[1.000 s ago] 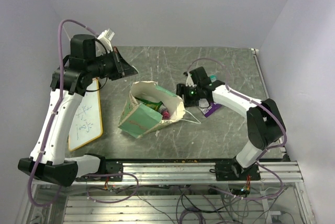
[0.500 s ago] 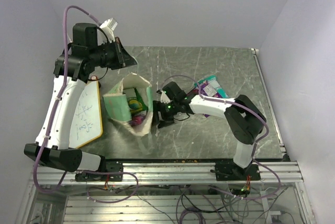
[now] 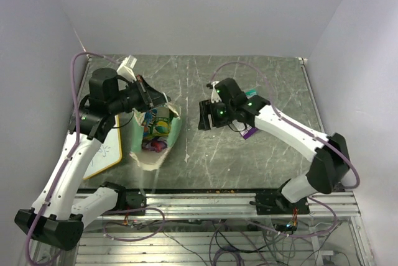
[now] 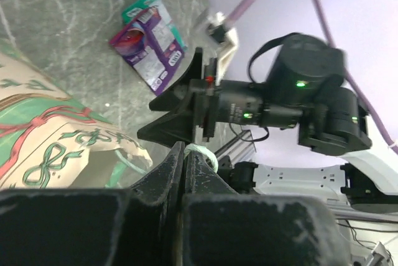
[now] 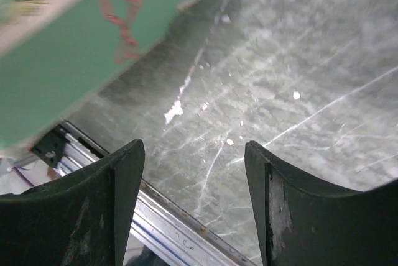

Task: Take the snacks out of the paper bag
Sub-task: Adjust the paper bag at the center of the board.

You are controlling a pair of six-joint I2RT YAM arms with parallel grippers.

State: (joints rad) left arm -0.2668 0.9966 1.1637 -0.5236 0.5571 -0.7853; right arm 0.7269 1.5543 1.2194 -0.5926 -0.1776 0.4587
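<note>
Left gripper: fingers together, clamped on the thin white string handle of the paper bag.
Right gripper: fingers apart, nothing held; its wrist view shows only bare table in the gap.
Change, right gripper: half a second ago it was close against the bag's 3 o'clock side; it is now drawn back toward 3 o'clock, apart from the bag.
Change, bag: one second ago it lay tipped, mouth toward 3 o'clock; it now sits more upright, mouth up, shifted toward 9 o'clock.
Change, left gripper: lower than before, at the bag's 12 o'clock rim.
Bag location: 9 o'clock part of the table; whether its base bears on the surface cannot be told.
Snacks in bag: colourful packets show through the mouth; their number cannot be told.
Snacks out: two, purple packet and teal packet, overlapping, at 3 o'clock of the right gripper; largely hidden under the right arm in the top view.
Whiteboard: one, at 9 o'clock of the bag, mostly covered by the left arm.
Count: one bag, two grippers.
</note>
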